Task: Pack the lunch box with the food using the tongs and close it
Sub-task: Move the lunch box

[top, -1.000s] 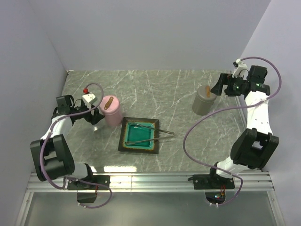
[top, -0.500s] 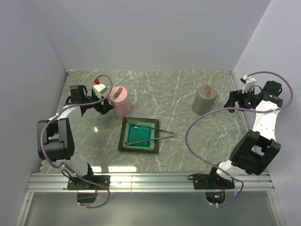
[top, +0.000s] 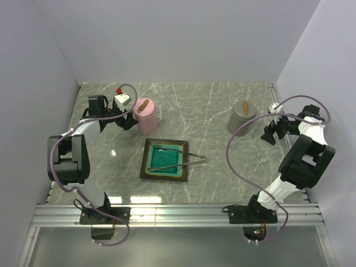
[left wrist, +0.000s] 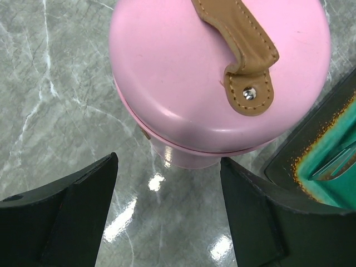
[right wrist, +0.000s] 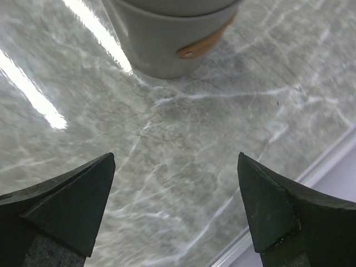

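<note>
1. The table [top: 222, 178] is grey-veined marble. Both arms are bolted at its near edge.
2. Next out, around mid-table, sits a square plate [top: 146, 158] with a dark rim and a teal centre. The tongs [top: 194, 156] lie on it, their two arms spread across the teal. The joined end pokes past the plate's right edge.
3. Just beyond the plate's far-left corner stands the lunch box [top: 146, 121], upright on the table. Its lid [left wrist: 183, 72] is on, with a brown strap [left wrist: 239, 44] across the top.
4. The left gripper [left wrist: 168, 162] comes at the box from the left, low over the table. Its jaws are spread wide and pinch nothing. The box stands just past the fingertips, in line with the gap. Whether either finger touches it cannot be told.
5. At about the same depth on the right stands a grey container [top: 241, 121] with its lid on and a brown tab on its side. It is well apart from the plate and the box.
6. The right gripper [right wrist: 175, 158] hangs just right of that container, pointing toward it. Its jaws are spread wide over bare marble and hold nothing. The container's foot is ahead of the fingertips and apart from them.
7. Farthest back are the plain pale walls [top: 178, 44].
</note>
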{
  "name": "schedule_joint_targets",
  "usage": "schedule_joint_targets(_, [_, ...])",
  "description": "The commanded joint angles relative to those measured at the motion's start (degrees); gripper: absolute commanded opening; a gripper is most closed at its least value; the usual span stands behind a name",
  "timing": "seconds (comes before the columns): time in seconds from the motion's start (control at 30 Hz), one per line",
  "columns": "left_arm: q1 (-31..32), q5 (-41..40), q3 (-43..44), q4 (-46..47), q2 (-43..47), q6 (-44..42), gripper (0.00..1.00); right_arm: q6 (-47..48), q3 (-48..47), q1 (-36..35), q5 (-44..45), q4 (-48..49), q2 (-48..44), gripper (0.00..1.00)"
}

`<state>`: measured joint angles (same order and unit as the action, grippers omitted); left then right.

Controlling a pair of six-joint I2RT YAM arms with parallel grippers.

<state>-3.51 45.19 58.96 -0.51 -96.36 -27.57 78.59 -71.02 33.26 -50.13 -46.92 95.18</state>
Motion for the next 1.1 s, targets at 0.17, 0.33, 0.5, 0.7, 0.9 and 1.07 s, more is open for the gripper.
schedule_joint_targets(0.17, [0.3, 1.4, 2.6, -1.8, 0.2, -1.4, 0.80, 20.0, -4.2, -2.6, -4.5, -0.4, 8.3, 1.00])
schedule_joint_targets(0.33, [0.2, 2.8, 3.9, -2.8, -0.8, -3.1, 0.80, 21.3, -4.3, -4.9, -6.6, 3.8, 9.6, 1.00])
schedule_joint_targets(0.5, [0.3, 4.2, 5.0, -3.6, -1.7, -4.9, 0.81, 23.2, -8.3, -9.1, -5.2, 1.4, 13.4, 0.97])
schedule_joint_targets(0.7, [0.3, 7.4, 5.5, -5.4, -2.5, -10.4, 0.84, 23.2, -11.2, -11.7, -4.5, 0.4, 16.1, 0.95])
schedule_joint_targets(0.9, [1.0, 9.8, 8.8, -10.0, -5.2, -16.1, 0.83, 22.8, -12.3, -14.9, -4.9, 0.1, 16.5, 0.92])
schedule_joint_targets(1.07, [3.2, 9.2, 11.7, -13.2, -7.0, -20.0, 0.82, 21.0, -14.0, -18.2, -5.1, 0.2, 17.5, 0.90])
